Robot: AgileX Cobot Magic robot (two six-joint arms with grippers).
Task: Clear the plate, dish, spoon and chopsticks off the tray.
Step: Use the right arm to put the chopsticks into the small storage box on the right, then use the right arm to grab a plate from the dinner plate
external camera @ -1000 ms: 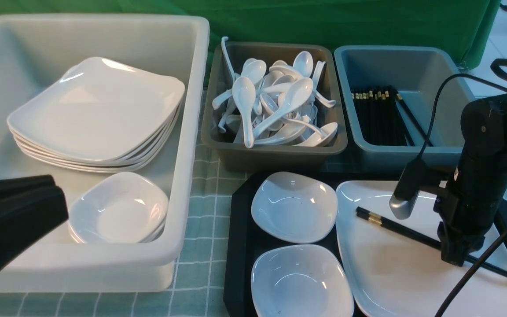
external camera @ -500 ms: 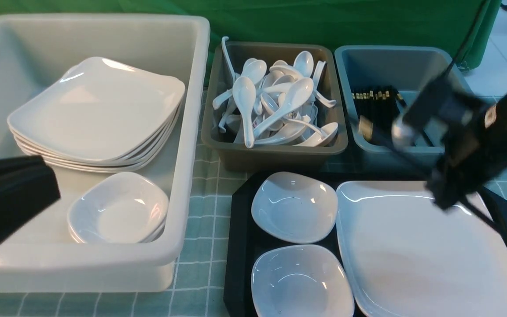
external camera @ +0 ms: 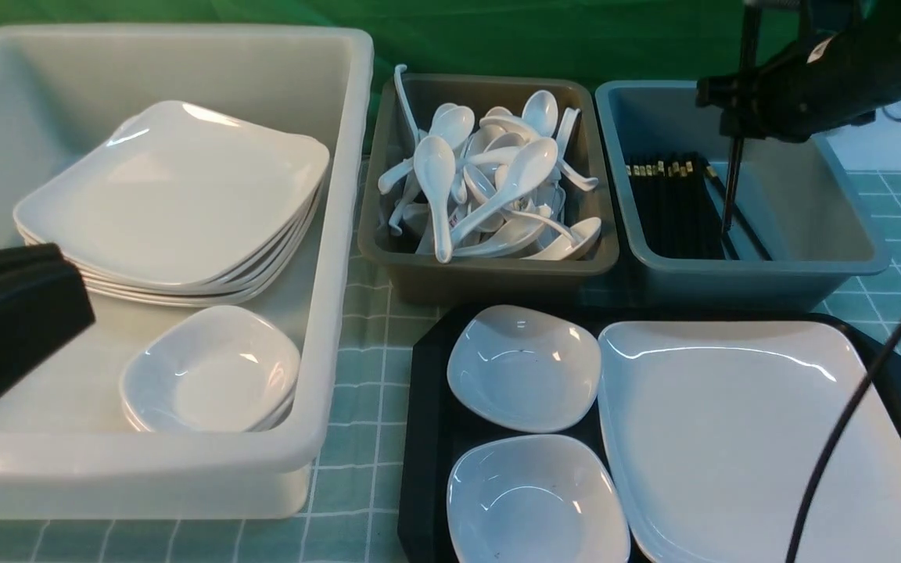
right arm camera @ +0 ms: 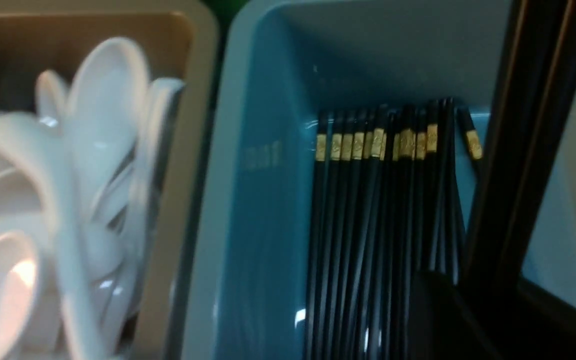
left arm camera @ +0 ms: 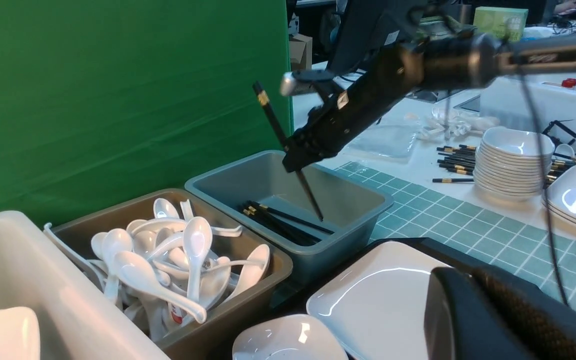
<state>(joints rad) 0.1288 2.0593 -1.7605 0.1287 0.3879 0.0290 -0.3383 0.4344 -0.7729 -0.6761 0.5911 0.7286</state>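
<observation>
You have here a glossy white plate [external camera: 732, 438], a black tray [external camera: 423, 438], black chopsticks [left arm camera: 274, 122] with gold bands, white spoons [external camera: 497, 180], one grey-brown tub [external camera: 489, 281] and one blue-grey tub [external camera: 755, 285], a whitish bin [external camera: 333, 234], a plain green backdrop [external camera: 536, 39], and on the tabletop [external camera: 900, 211] a pale green cloth [external camera: 364, 375] with a grid of white lines.

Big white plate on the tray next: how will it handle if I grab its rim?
The plate looks glossy, with sharp highlights, so its rim is probably slippery. It seems rigid and wide; held by one edge it will likely tilt. It sits close to the tray rim and small dishes, so getting under its edge may be tight.
</observation>
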